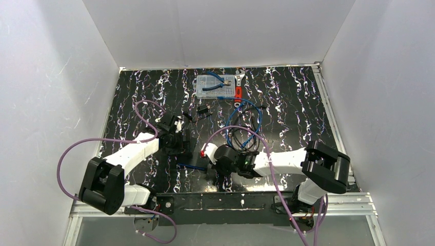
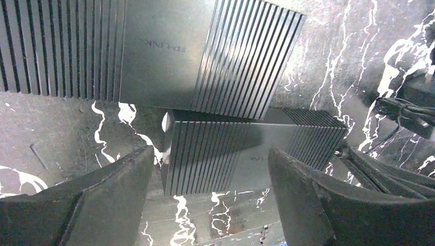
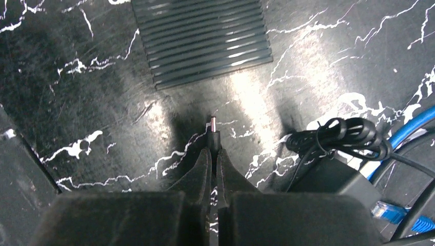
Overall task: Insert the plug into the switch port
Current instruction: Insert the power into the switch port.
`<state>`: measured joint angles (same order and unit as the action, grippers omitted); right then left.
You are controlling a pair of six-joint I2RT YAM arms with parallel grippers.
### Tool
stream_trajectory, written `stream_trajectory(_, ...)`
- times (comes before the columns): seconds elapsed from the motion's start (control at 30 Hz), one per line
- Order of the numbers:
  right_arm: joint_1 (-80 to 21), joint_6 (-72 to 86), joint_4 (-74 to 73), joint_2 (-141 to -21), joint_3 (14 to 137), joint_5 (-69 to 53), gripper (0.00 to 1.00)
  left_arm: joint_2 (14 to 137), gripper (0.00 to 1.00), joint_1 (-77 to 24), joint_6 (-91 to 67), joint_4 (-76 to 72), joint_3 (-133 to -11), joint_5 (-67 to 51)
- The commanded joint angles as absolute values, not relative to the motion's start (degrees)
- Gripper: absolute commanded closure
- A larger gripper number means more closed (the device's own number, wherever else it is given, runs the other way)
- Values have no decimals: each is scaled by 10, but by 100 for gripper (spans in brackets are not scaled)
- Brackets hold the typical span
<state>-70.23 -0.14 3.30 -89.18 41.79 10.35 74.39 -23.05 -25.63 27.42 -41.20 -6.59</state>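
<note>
Bright overhead light washes out the white walls [image 1: 46, 77] and glares in streaks on the glossy black counter [image 1: 297, 102]. The wrist views are dimmer, with the near fingers [image 2: 318, 205] blurred and shadowed.

Table [image 3: 77, 102] is showing a glossy black marble-pattern top, finely scratched and scuffed. Switch [image 3: 205, 36] is presenting a matt dark-grey casing, ribbed, catching a dull sheen. Plug [image 3: 213, 125] is showing a bright metal tip on a dark sleeve. Right end effector [image 3: 214, 152] is appearing as matt black plastic, faintly grainy. Parts box [image 1: 214, 86] is appearing clear plastic.
</note>
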Motion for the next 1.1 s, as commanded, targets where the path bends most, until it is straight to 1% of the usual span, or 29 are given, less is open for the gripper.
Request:
stream_trajectory(0.0, -698, 2, 69, -904, 443, 102, 99, 722, 21, -232, -268, 274, -401, -57)
stream_trajectory(0.6, -689, -11, 99, -928, 454, 87, 99, 716, 27, -235, -279, 253, -376, -74)
stream_trajectory(1.07, -689, -11, 109, -928, 449, 60, 99, 719, 28, -237, -278, 253, -378, -72)
